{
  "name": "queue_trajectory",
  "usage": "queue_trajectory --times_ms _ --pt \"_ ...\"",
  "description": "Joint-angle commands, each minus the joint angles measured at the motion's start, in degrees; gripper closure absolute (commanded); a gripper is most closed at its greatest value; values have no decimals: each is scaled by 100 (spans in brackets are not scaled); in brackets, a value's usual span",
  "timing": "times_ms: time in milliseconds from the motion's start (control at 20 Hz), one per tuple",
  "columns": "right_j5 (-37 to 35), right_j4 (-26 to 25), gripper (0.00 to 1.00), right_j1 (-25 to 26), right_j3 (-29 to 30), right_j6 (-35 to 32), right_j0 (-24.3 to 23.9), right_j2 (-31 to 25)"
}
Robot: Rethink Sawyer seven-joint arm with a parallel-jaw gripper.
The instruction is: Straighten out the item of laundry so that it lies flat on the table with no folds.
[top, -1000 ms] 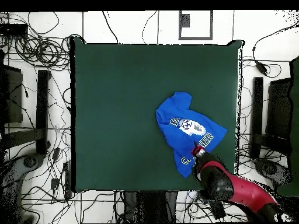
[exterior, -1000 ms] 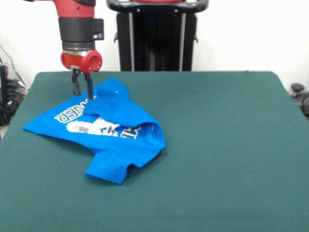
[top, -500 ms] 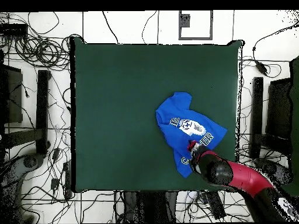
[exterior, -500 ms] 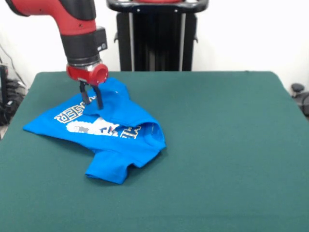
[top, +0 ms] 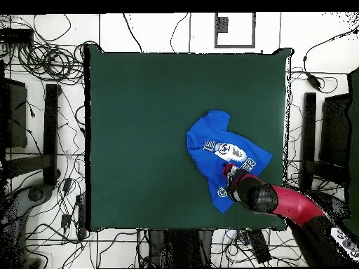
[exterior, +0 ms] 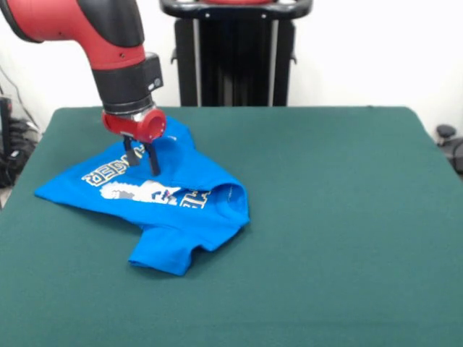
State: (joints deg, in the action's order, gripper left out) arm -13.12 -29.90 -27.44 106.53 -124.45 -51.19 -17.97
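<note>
The arm (exterior: 79, 18) is glossy red with a black cylindrical wrist section above the gripper (exterior: 142, 160). A red collar sits directly above two slim dark fingers (exterior: 153, 163).

Most of the green table (exterior: 340, 217) is left bare, so passage is unhindered across its middle and the side away from the crumpled blue T-shirt (exterior: 181, 210). The only obstacle on the surface is that shirt, with the red arm (exterior: 108, 43) and its gripper (exterior: 142, 157) planted over its middle. Beyond the table's edges, tangled cables (top: 42, 56) and black stands (top: 50, 133) are crowded on the floor.
</note>
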Motion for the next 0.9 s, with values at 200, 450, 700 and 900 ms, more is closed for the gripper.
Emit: queue_trajectory --times_ms 200,450,700,900 --pt "-246 156 0 612 -375 210 193 -914" --pt "-173 73 0 635 -359 187 224 -877" --pt "76 -76 0 607 -337 122 308 -780" --pt "175 -80 100 574 -309 5 409 -688"
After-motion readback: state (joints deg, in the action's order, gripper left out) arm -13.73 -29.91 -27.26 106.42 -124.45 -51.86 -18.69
